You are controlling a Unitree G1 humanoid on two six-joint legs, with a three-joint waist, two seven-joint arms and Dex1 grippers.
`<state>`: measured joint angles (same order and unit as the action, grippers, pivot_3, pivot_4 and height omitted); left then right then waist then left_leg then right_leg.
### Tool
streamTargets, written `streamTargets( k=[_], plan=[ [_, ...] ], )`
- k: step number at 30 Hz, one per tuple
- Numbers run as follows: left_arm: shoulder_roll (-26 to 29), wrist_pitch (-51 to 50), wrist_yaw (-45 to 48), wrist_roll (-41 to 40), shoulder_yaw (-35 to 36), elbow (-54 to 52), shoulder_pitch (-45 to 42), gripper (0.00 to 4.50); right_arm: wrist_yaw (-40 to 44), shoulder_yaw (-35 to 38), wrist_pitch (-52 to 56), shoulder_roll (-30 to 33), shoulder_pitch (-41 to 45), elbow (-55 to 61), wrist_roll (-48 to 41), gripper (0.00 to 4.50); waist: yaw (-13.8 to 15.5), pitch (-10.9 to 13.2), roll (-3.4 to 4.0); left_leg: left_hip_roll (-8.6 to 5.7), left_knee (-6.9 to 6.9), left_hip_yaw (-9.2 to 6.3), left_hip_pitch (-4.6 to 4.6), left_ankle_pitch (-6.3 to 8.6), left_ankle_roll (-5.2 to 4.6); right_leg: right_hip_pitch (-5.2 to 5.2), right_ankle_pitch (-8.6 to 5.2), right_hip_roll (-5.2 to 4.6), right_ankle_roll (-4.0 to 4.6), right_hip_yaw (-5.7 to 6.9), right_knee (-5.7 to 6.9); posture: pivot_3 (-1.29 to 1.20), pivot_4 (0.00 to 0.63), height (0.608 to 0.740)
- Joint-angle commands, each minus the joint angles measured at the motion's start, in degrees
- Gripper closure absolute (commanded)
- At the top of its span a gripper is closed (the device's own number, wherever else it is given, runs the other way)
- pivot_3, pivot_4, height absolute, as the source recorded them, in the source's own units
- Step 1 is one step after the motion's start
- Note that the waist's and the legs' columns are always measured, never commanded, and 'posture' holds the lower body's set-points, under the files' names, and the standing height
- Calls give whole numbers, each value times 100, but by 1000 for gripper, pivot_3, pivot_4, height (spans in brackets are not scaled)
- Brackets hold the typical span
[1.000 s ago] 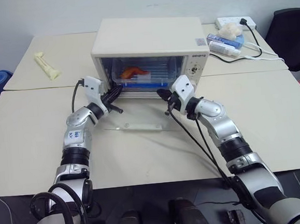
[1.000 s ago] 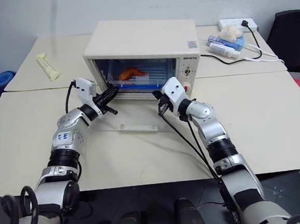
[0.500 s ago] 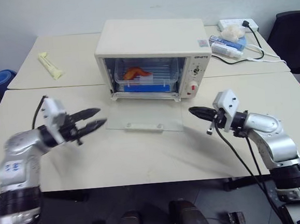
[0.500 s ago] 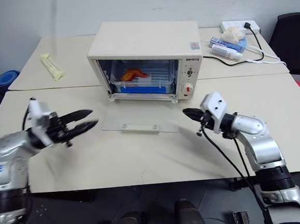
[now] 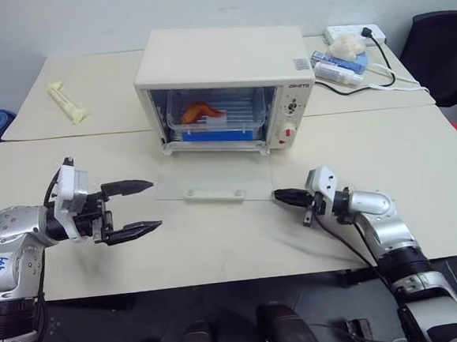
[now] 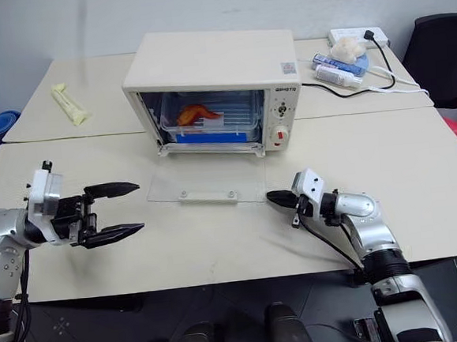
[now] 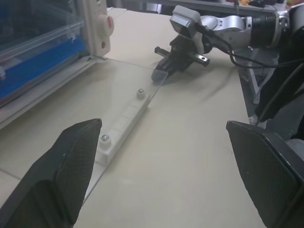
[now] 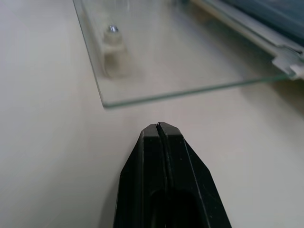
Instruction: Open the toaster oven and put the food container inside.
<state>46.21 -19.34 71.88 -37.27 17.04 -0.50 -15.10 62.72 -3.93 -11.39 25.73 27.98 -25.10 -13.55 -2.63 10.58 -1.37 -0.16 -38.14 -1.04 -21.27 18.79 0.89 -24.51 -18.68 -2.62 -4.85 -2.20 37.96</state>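
The cream-white toaster oven [image 5: 222, 67] stands at the middle of the table, its glass door [image 5: 213, 180] dropped flat onto the tabletop. The food container [image 5: 216, 118], clear with a blue strip and an orange piece in it, sits inside the oven. My left gripper [image 5: 153, 202] hovers left of the door, open wide with nothing between its fingers [image 7: 71, 175]. My right gripper [image 5: 278, 195] is shut and empty, low over the table, its tip [image 8: 159, 126] just short of the door's near right corner. The left wrist view shows the door's handle [image 7: 123, 121] and the right gripper [image 7: 161, 72] beyond it.
A pale yellow stick [image 5: 69, 103] lies at the back left. A power strip, cables and small items [image 5: 346, 51] crowd the back right corner. A black chair [image 5: 445, 51] stands past the table's right side. A seam [image 5: 67, 136] runs between the two tabletops.
Both grippers have drawn back from the oven's mouth toward me. The left one swung out left and opened; the right one sank to the table beside the door's corner, still shut.
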Motion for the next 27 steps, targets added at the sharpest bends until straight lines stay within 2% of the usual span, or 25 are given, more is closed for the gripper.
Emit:
streamTargets(
  k=[1,6,10,13,16,19,22,27],
  plan=[
    [-126,-155,-472,-324,552,-72,104,29,-157,356,57,-60,-4,758,-455,4500,5,0,0,0,0,-1,0,0,0,0,0,0,0,1,-1,0,150,740],
    [-506,-452,-1203,-716,959,-392,159,29,-714,924,1207,-451,125,1847,-1723,4500,23,0,0,1,0,-4,0,-4,11,0,0,-1,0,2,-1,0,150,740],
    [-804,-597,-1791,-1026,1181,-491,-87,29,-1056,1183,1745,-714,639,2037,-2254,4500,68,0,0,-1,-6,-4,-1,-7,17,0,0,-2,0,2,0,0,150,740],
    [-836,-497,-1954,-937,1173,-484,-184,29,-1157,1284,2068,-689,870,2036,-2433,4500,89,0,0,-1,-3,-8,-1,-11,24,0,0,-2,0,6,-1,0,150,740],
    [-624,-86,-1905,-269,911,-354,-52,29,-978,1291,2290,-395,862,2023,-2380,4500,97,0,0,-4,0,-7,-3,-11,25,0,0,-4,0,6,-6,0,150,740],
    [-301,188,-1786,398,595,-62,203,0,-411,1137,2177,169,488,2181,-2067,3939,113,0,0,-9,1,-4,-6,-8,20,0,0,-9,0,4,-11,0,150,740],
    [-27,774,-1400,906,408,178,603,0,159,980,1770,620,-73,2405,-1745,3032,106,0,0,-10,9,-2,-6,-2,9,1,0,-11,0,2,-19,0,150,740],
    [86,1609,-919,1265,379,595,1097,0,1092,694,875,1116,-1037,2495,-1254,1414,81,0,0,-6,10,7,-2,15,-19,0,0,-8,0,-2,-23,0,150,740]
  ],
)
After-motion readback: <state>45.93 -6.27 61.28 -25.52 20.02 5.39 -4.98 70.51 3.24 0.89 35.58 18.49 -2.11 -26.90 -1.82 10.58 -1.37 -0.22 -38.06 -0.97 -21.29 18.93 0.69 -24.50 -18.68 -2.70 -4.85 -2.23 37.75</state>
